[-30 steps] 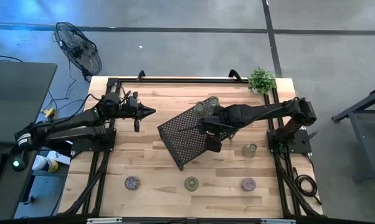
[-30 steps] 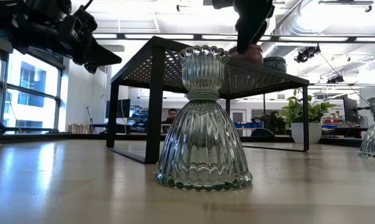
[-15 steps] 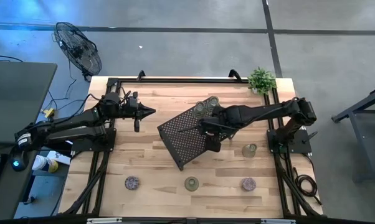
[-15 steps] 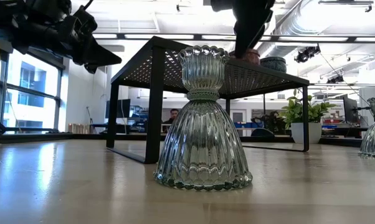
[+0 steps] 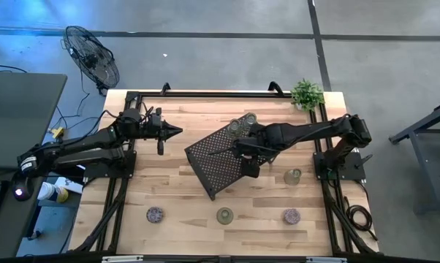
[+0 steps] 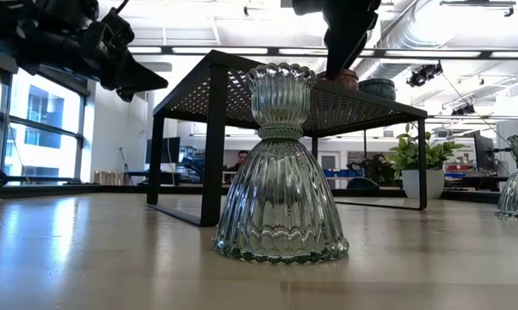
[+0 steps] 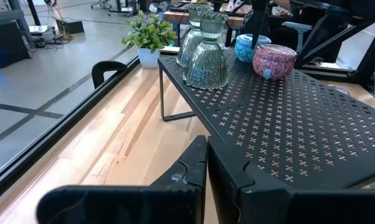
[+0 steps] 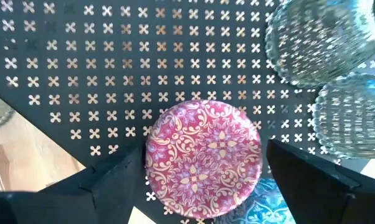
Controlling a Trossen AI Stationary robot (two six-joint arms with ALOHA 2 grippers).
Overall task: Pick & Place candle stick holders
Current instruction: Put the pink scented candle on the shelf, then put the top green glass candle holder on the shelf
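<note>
A black mesh tray stands on its legs mid-table. On its top stand two clear-greenish candle stick holders, a blue one and a pink-patterned one. My right gripper hangs open over the pink holder, pointing steeply down, with a finger on either side of it and narrow gaps between. Other holders rest on the tabletop: two mottled and two clear-greenish. My left gripper hovers shut to the left of the tray, holding nothing.
A small green potted plant sits at the far right corner. The clear holder near the front edge stands close before the low camera. Bare wood lies left of the tray and along the near edge between the holders.
In the low view, a finger of my right gripper has shifted a little across the pink holder and covers more of it. The holder stays standing on the tray top.
</note>
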